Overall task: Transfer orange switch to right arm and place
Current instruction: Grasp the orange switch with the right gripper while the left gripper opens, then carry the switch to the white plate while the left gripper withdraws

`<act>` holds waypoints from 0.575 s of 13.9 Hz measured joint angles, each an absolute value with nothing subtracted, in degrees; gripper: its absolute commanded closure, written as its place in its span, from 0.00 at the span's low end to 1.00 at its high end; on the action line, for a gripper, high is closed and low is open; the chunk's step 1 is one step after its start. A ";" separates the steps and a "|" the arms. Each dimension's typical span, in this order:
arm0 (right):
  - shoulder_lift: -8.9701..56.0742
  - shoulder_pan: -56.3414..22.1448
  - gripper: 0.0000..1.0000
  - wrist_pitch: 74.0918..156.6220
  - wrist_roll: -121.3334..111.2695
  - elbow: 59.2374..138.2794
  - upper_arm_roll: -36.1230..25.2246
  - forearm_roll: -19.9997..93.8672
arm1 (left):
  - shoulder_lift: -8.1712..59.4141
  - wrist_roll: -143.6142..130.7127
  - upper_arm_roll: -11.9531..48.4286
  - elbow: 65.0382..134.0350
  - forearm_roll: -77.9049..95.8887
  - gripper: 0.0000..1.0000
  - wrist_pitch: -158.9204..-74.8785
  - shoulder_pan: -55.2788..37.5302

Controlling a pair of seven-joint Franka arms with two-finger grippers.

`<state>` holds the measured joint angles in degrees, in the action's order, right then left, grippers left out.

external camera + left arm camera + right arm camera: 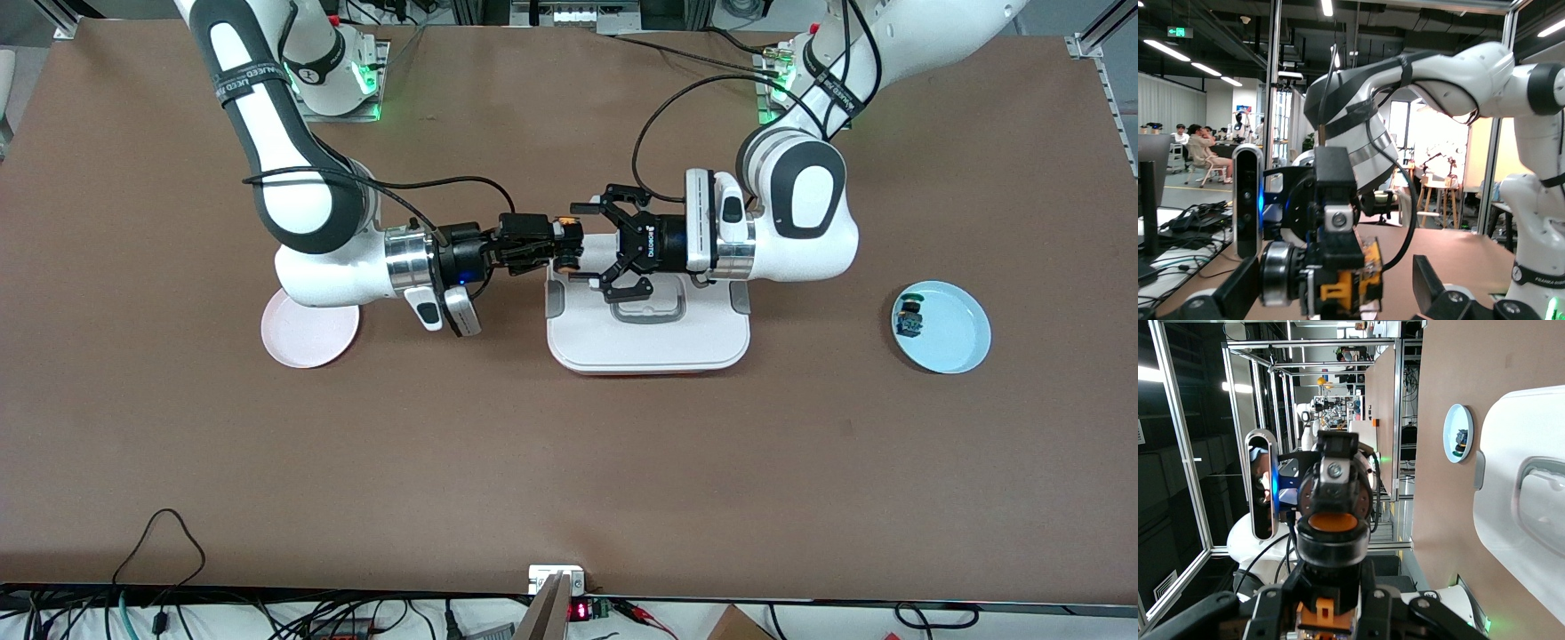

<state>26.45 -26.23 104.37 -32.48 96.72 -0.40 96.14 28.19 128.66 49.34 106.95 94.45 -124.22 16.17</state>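
Near the centre of the front view, the two grippers meet nose to nose above the upper edge of a white rectangular plastic tray with grey side handles [647,342], which lies on the brown matte surface [569,462].

The right arm [293,191], white with black joints and a silver wrist cylinder, comes in from the upper left of that frame. Its slim black right gripper [569,244] is clamped on the orange switch [564,242], a tiny black-bodied push-button with an orange cap. In the right wrist view the switch [1332,540] sits low in the middle of the frame, orange cap face-on inside its black round collar. In the left wrist view its yellow-orange underside [1350,283] shows at the bottom centre, held between the black fingers.

The left arm's black linkage-fingered left gripper [603,249] comes from the upper right of the front view. Its fingers [594,210] stand spread wide apart, one above and one below the switch in the frame, not closed on it.

A round pale pink plate [309,331] lies at middle left, partly under the right arm's wrist. A round light blue plate [953,331] lies at middle right and holds a small switch with green and blue parts [910,317] near its rim.
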 measured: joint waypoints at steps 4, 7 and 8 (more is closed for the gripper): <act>26.36 -26.05 1.00 104.34 -33.02 96.72 -0.83 95.60 | 28.17 126.38 49.31 106.53 94.10 0.00 -122.07 17.34; 25.88 -24.98 1.00 103.92 -33.07 96.72 -0.94 95.45 | 27.79 119.42 49.32 105.32 84.69 0.00 -121.16 19.06; 25.73 -24.50 1.00 103.12 -33.07 96.72 -0.98 95.12 | 27.53 116.33 49.32 104.70 80.82 0.00 -120.11 20.06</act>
